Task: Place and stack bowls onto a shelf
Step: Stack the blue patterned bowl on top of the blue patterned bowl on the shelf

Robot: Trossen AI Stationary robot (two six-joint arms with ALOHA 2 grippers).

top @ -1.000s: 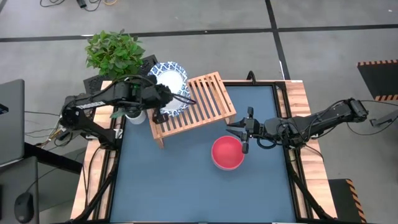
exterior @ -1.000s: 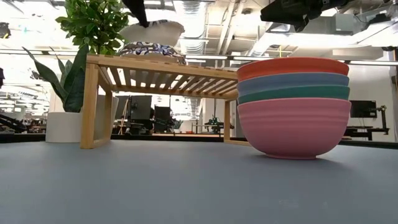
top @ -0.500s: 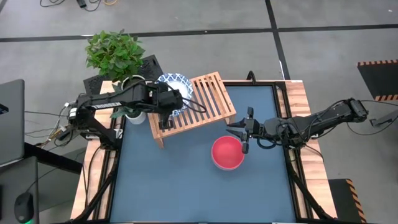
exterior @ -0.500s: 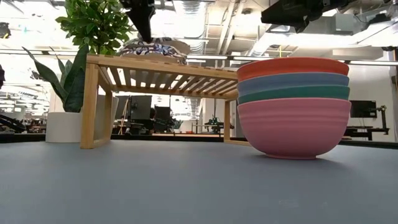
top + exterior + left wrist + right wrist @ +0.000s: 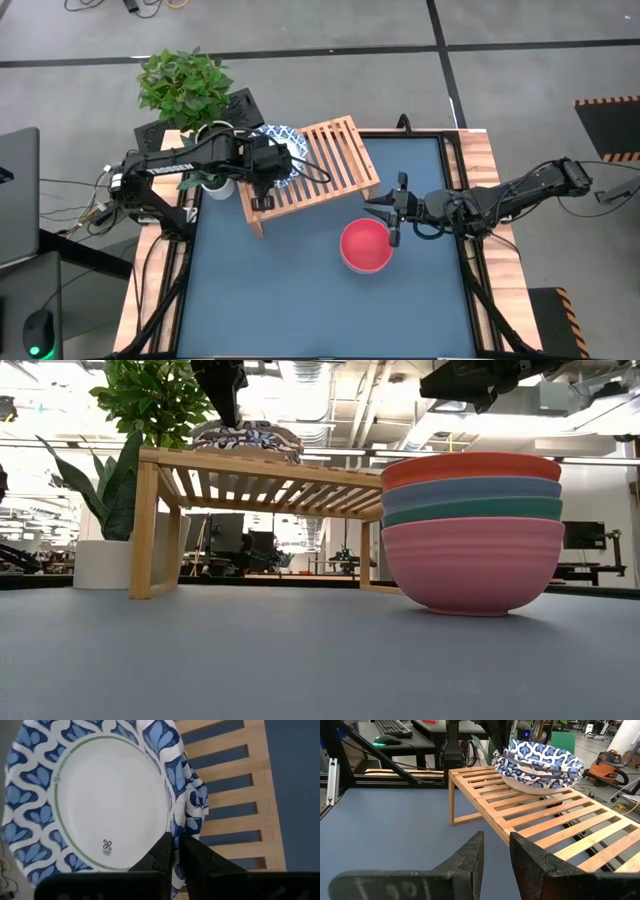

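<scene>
Your patterned bowls [image 5: 538, 761] sit nested at one end of the shelf [image 5: 310, 172], three rims showing in the right wrist view, and that end placement reads as deliberate: it leaves the bare slats beside them free for a second stack. Your left gripper [image 5: 174, 851] has its fingers pinched closed on the blue-and-white rim of the top bowl, which looks seated in the pile, so my read is you're at the point of letting go.

On the blue mat [image 5: 300, 300], just beside the shelf's other end, waits the coloured stack [image 5: 472, 530]: four bowls, counted from the low view, red on top, then blue, teal, pink at the bottom. That's seven bowls by my count.

Your right gripper [image 5: 394, 210] hovers at the edge of that coloured stack, fingers slightly apart and holding nothing, likely staged for the next pick.

Two plants stand behind the shelf: a leafy one [image 5: 183, 82] and a stiff-leaved one in a white pot [image 5: 105, 560].
</scene>
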